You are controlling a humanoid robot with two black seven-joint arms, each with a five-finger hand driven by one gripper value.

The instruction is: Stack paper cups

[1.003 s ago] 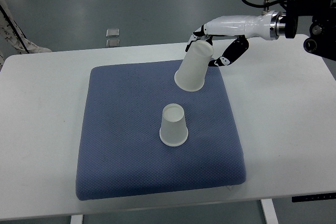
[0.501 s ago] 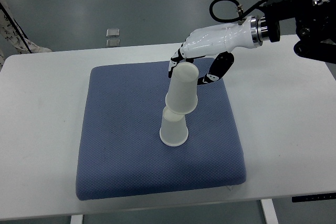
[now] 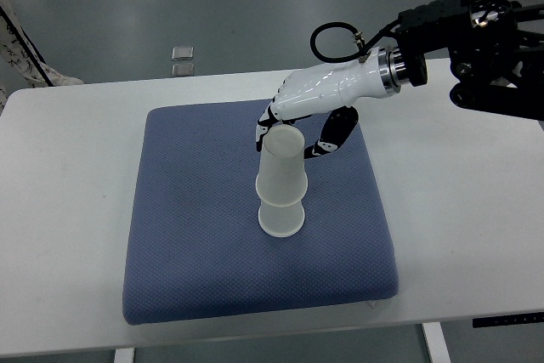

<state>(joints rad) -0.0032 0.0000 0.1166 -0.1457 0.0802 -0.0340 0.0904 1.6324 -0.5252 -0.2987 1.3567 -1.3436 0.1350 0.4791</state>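
Right hand (image 3: 293,129): reached in from three o'clock, fingers wrapped round the closed end of the upper cup (image 3: 281,166) — holding it mouth down.
Lower cup (image 3: 280,217): stood upside down near the middle of the blue mat (image 3: 187,235), on the white worktop (image 3: 459,210).
Fit: the upper cup sat over the lower one, only partly down; a band of the lower cup showed beneath its rim.
Left hand: not in view.
Doing it well: probably press straight down, keeping the upper cup upright and centred — a tilt could jam the rims or tip the stack.
Release: best to open the fingers only once seated, then lift clear.
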